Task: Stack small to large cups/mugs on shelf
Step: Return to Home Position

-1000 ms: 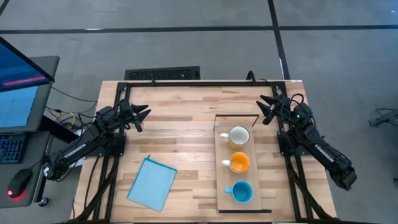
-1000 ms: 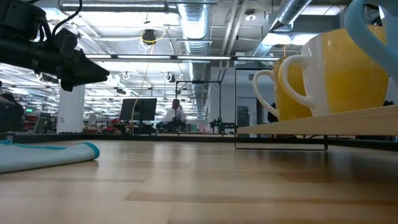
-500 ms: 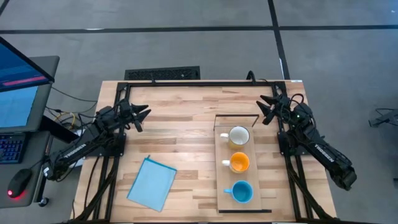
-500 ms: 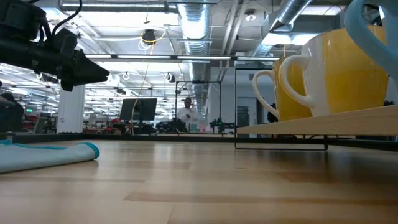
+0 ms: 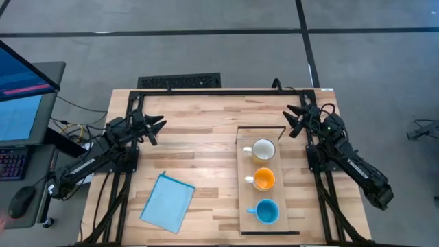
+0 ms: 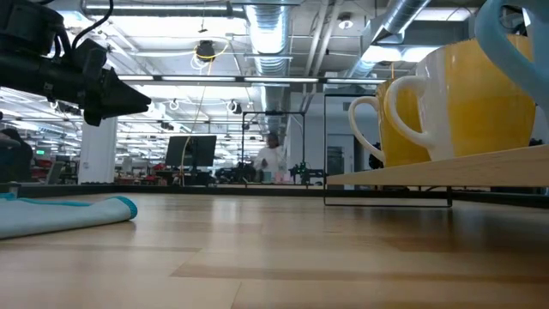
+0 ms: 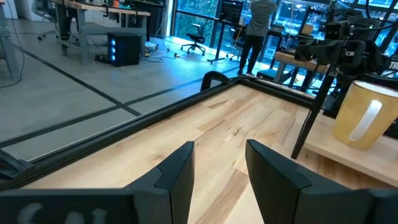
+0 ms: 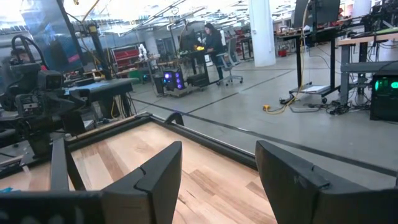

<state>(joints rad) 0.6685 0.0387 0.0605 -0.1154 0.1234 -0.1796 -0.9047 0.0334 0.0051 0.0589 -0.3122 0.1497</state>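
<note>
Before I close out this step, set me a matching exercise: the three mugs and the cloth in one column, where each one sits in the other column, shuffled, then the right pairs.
Things:
1. cream mug
2. orange mug
3. light-blue mug
4. light-blue cloth

Places:
A. flat on the tabletop, left of the shelf in the high view
B. middle of the shelf
C. shelf end at the bottom of the high view
D. shelf end at the top of the high view

Pairs: 1-D, 2-B, 3-C, 4-A.
</note>
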